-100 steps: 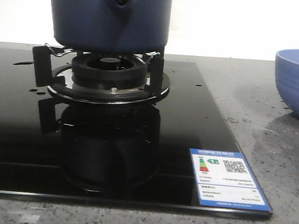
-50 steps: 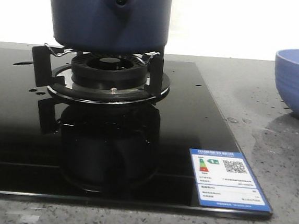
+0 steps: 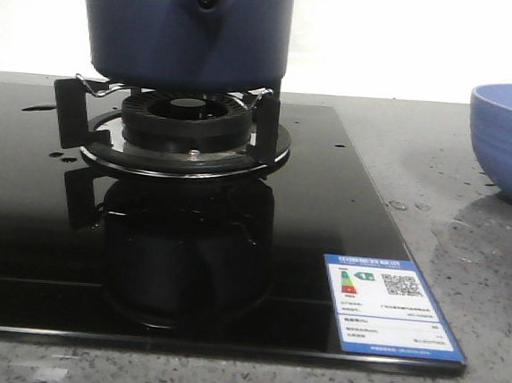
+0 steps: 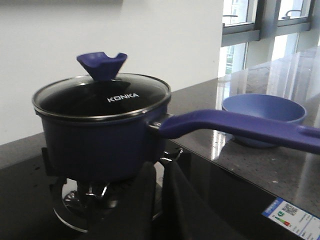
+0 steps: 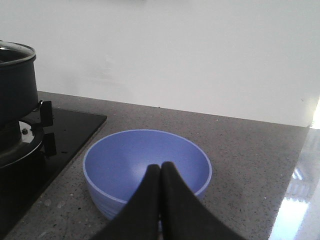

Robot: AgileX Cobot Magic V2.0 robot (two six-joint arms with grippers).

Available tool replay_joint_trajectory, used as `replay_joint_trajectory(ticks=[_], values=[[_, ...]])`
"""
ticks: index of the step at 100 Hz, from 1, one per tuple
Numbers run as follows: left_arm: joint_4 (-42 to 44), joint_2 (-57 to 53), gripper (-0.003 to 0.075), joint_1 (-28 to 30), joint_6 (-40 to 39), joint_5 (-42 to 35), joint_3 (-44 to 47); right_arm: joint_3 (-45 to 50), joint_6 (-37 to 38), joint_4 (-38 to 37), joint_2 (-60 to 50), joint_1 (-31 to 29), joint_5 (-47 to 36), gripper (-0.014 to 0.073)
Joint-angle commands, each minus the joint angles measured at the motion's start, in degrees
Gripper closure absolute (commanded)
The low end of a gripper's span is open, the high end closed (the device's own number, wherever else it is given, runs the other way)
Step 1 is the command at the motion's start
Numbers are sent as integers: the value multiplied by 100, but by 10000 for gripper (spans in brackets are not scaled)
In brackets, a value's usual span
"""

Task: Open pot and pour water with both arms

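The dark navy pot [image 3: 162,31] stands on the burner grate [image 3: 185,136], its handle mount with the dark hole facing me. In the left wrist view the pot [image 4: 95,145] carries a glass lid [image 4: 100,97] with a blue knob [image 4: 102,62], and its long blue handle [image 4: 240,127] reaches toward the bowl. My left gripper [image 4: 161,170] is low in front of the pot under the handle's root, fingers almost together and empty. My right gripper [image 5: 160,166] is shut and empty, just in front of the bowl. Water shows as small drops [image 3: 39,108] on the cooktop and as drops and a wet patch on the counter near the bowl.
The black glass cooktop [image 3: 326,207] has a blue label [image 3: 388,303] at its front right corner. A periwinkle bowl [image 3: 511,142] sits on the grey speckled counter to the right; it also shows in the right wrist view [image 5: 125,155]. A white wall is behind.
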Motion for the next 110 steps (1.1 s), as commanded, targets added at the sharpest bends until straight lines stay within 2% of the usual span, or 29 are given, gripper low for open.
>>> replay_joint_trajectory(ticks=[1, 14, 21, 26, 43, 53, 57, 73, 80, 97, 110], values=[[-259, 13, 741, -97, 30, -191, -149, -129, -62, -12, 67, 12, -478, 663], [-107, -143, 741, -62, 33, -1096, -149, -129, -62, -12, 67, 12, -478, 663], [714, -253, 741, -62, -368, -1356, -149, -129, -62, -12, 67, 12, -478, 663], [1771, -337, 741, -62, -1232, -1522, -149, -129, -62, -12, 67, 12, -478, 663], [6761, -497, 741, -62, -6142, -2048, -146, -129, -62, -12, 67, 12, -478, 663], [8340, -497, 741, -50, -7522, -2481, 29, -129, -62, -12, 67, 12, -478, 663], [8611, -497, 741, 6, -7838, -2740, 169, -129, -62, -12, 67, 12, -478, 663], [8773, -782, 741, 509, -8616, -4147, 1173, -129, -62, -12, 67, 12, -478, 663], [8949, -1092, 741, 702, -8899, -4465, 1620, -129, -62, -12, 67, 12, -478, 663], [8988, -2002, 741, 1018, -8932, -4029, 2254, -129, -62, -12, 67, 12, -478, 663], [9173, -2632, 741, 1362, -8932, -2555, 2243, -129, -62, -12, 67, 12, -478, 663]])
